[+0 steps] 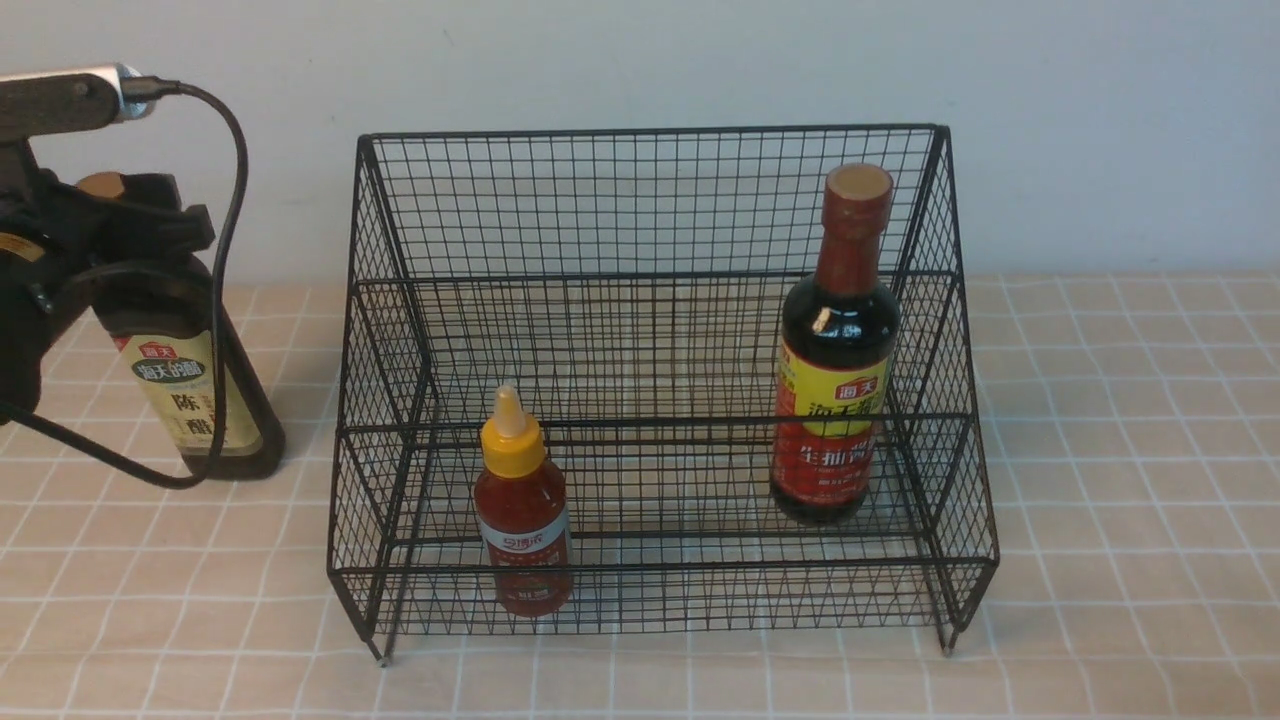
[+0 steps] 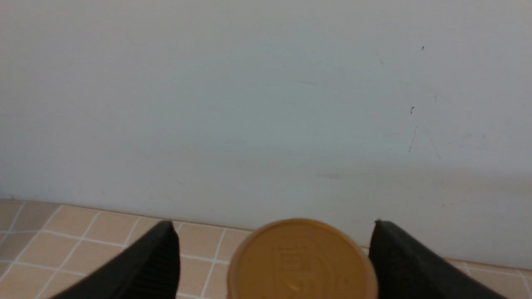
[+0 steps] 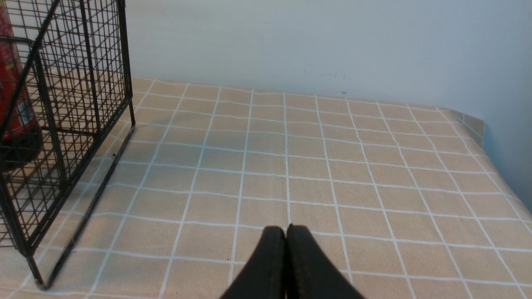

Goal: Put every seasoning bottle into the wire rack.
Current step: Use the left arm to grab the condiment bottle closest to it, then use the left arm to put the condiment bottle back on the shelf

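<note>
The tall dark bottle [image 1: 195, 400] with the beige label stands on the cloth left of the black wire rack [image 1: 650, 200]. My left gripper [image 1: 120, 235] is open around its neck. In the left wrist view the gold cap [image 2: 301, 259] sits between the spread fingers, close to one and apart from the other; the gripper [image 2: 273, 224] is open. The red-necked dark bottle [image 1: 838, 350] stands upright in the rack at the right. The small red sauce bottle [image 1: 522, 510] stands on the rack's lower front tier, left of middle. My right gripper [image 3: 286, 228] is shut and empty above the cloth, right of the rack [image 3: 83, 62].
A checked beige cloth [image 1: 1120, 480] covers the table. A pale wall runs close behind the rack. The left arm's black cable [image 1: 225, 300] hangs in front of the tall bottle. The table's right edge [image 3: 498, 166] shows in the right wrist view.
</note>
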`<state>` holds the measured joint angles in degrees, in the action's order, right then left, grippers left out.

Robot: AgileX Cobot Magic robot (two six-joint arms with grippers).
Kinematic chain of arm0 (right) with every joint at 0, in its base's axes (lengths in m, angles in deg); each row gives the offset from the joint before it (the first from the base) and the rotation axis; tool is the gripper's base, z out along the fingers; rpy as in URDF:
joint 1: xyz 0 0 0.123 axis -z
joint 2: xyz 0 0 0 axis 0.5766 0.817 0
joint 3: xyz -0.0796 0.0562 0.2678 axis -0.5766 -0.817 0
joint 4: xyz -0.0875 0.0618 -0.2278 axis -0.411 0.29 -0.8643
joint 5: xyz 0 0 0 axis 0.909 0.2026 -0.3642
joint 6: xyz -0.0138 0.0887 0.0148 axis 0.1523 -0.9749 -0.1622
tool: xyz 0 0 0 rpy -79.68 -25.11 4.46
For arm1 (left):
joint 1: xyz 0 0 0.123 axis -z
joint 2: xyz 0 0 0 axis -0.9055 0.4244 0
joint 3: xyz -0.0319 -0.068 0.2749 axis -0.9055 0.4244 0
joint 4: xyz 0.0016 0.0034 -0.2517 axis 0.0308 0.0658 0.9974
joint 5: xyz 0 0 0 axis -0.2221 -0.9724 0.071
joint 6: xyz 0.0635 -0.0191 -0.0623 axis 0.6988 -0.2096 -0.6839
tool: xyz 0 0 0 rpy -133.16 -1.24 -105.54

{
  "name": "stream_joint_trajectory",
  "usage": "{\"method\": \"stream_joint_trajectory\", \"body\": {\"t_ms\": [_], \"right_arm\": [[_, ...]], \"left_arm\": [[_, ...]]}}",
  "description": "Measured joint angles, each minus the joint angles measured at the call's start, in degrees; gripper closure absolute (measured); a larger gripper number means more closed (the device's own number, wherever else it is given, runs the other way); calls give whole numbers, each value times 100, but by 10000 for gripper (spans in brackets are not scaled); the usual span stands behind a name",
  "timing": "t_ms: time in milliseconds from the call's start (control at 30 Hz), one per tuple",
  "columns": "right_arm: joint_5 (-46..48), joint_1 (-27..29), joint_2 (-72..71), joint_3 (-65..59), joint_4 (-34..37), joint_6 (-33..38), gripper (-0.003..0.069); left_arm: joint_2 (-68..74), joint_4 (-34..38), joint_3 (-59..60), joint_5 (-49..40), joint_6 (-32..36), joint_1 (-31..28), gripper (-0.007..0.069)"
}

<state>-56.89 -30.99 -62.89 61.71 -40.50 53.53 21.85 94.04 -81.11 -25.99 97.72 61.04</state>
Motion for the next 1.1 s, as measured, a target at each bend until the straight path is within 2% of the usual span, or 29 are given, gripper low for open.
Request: {"method": "stream_joint_trajectory", "body": {"t_ms": [133,200,233,300,433,700,967,1100], "right_arm": [[0,0,0,0,0,0,671],[0,0,0,0,0,0,671],[0,0,0,0,0,0,671],[0,0,0,0,0,0,671],[0,0,0,0,0,0,671],[0,0,0,0,0,0,671],[0,0,0,0,0,0,671],[0,0,0,0,0,1,671]], "left_arm": [[55,0,-4,0,0,0,130],[88,0,-4,0,0,0,206],[89,0,-4,0,0,0,215],[123,-2,-17,24,-46,5,321],[99,-15,-28,-2,-60,12,317],[-701,-396,-38,-653,-20,12,320],[-1817,-468,-953,-1483,-20,21,320],[-2077,-491,-1448,-1736,-7,368,320]]}}
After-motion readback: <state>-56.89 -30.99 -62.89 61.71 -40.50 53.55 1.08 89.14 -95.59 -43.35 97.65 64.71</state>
